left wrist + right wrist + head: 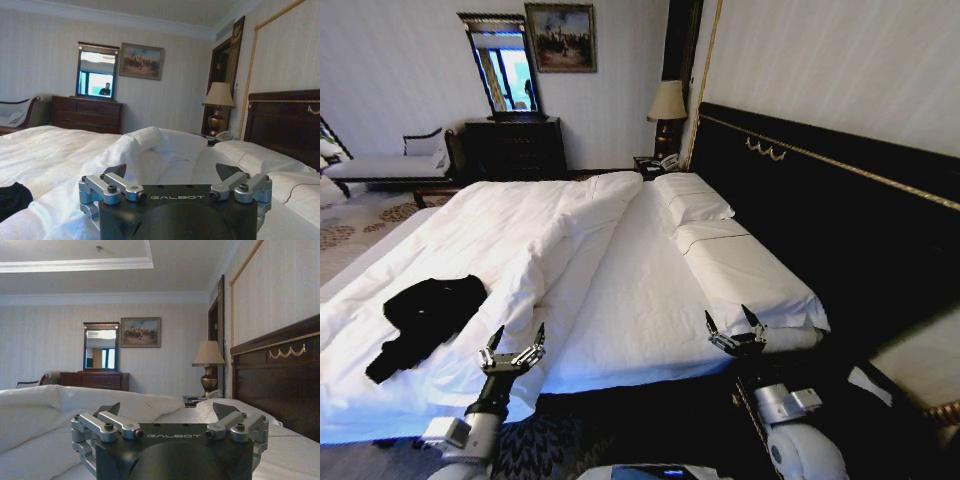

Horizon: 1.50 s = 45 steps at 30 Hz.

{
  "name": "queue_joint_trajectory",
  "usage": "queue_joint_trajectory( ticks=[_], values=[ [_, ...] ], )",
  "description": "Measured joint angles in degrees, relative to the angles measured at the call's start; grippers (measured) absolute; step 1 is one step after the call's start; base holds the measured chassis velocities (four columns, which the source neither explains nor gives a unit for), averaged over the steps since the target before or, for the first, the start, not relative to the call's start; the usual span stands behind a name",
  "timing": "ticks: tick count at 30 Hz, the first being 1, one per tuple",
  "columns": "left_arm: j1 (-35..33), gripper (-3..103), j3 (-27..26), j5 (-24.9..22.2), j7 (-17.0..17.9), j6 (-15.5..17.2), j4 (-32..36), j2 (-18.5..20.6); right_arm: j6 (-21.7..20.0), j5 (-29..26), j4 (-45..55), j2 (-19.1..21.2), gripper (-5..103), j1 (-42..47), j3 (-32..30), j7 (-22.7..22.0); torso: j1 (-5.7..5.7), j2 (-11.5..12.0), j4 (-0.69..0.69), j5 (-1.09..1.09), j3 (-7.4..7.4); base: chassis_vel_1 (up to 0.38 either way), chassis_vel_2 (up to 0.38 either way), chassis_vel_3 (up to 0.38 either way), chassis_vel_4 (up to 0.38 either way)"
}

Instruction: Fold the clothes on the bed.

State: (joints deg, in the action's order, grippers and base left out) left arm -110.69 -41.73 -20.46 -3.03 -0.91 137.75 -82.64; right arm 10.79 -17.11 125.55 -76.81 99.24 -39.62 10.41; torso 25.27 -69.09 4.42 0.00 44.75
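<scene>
Black T-shirt [425, 320] is crumpled in a heap on the near-left part of the bed [650, 290], lying on the white duvet [510, 250], not spread flat; lettering not visible from here. A dark edge of it also shows in the left wrist view [12, 200], off to that gripper's side. Left gripper [515, 345] hovers over the near edge of the duvet, just right of the shirt and apart from it, fingers spread, nothing between them. Right gripper [735, 325] is over the near-right corner of the mattress, close to the nearest pillow [750, 280], fingers also spread and empty. Both wrist views look along the bed toward the far wall. The duvet is bunched into a ridge down the middle of the bed, bare sheet to its right. More pillows [695, 200] sit farther along the dark headboard [840, 210] on the right. Far side: lamp [667, 105] on a nightstand, dark dresser [515, 148] with mirror [503, 68], framed picture [561, 37].
</scene>
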Motion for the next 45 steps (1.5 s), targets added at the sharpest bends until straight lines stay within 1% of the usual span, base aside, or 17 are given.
queue_joint_trajectory(
  ticks=[14, 45],
  values=[
    [0.0, 100, -0.2, -0.2, 0.0, 0.0, -0.1, 0.1, 0.1, 0.6, -0.1, -0.3, 100, 0.1, 0.0, 0.3, 0.01, 0.0, 0.0, 0.0, 0.0, 0.0, 0.0, 0.0, 0.0],
    [-0.1, 100, -0.5, -0.3, 0.1, -0.2, 0.2, 0.6, 0.2, 0.9, -0.1, -0.5, 100, 0.2, 0.2, 0.4, 0.01, 0.0, 0.0, 0.0, 0.01, 0.064, 0.073, -0.062, -0.074]
  ],
)
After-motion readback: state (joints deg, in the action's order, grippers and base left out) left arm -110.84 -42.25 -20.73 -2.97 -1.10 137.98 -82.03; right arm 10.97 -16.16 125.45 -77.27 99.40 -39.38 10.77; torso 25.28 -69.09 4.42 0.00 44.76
